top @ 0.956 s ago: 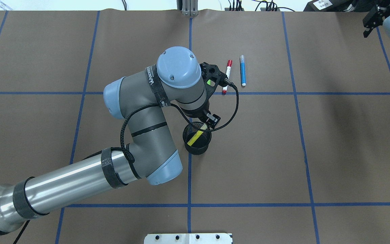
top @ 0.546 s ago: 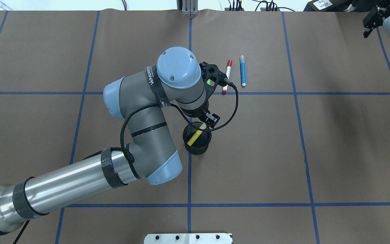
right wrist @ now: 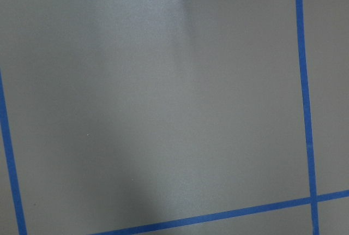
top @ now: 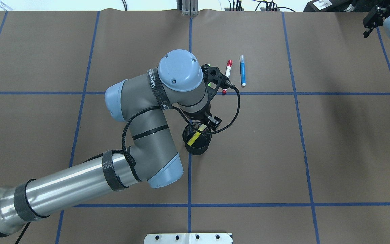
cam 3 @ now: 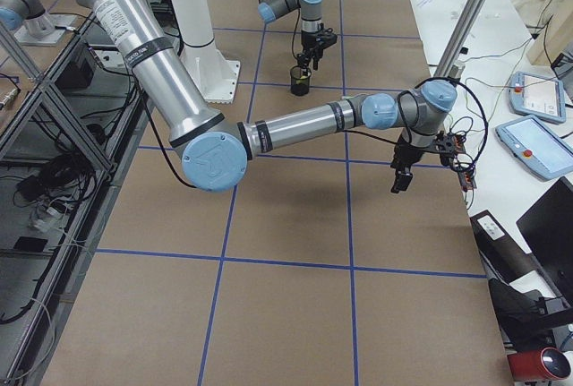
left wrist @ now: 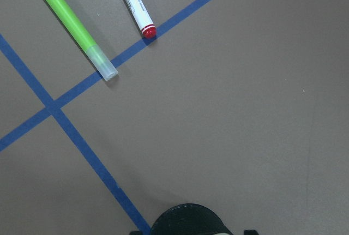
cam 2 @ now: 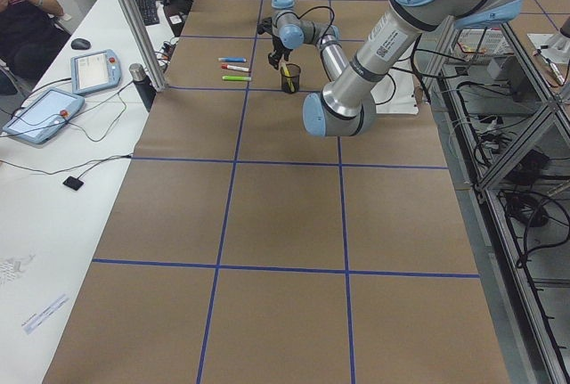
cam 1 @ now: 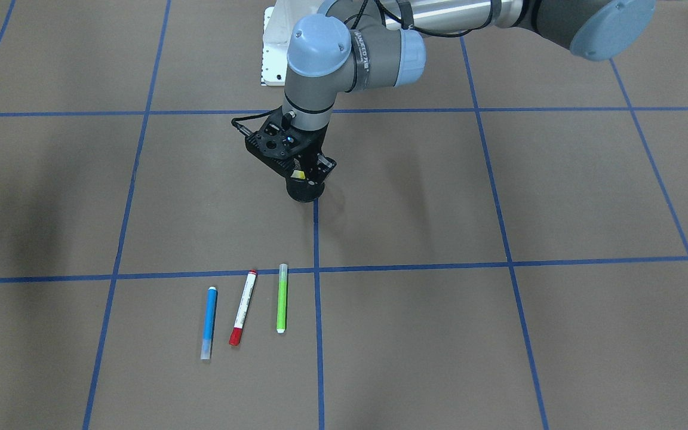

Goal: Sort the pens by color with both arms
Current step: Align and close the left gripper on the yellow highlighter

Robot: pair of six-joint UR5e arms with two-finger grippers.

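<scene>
- I see white lettering on the black strap (top: pixel 155 86) round the left arm (top: pixel 80 184), too blurred for me to read.
- Small print runs along the white pen with red cap (left wrist: pixel 132 1); I can't read it.

The overhead view looks down from behind the robot, and the front view faces back across the brown paper-covered table (cam 1: pixel 499 197). Both show the slim light-green marker pen (left wrist: pixel 73 25), as does the close left wrist view. End views look lengthwise.
</scene>
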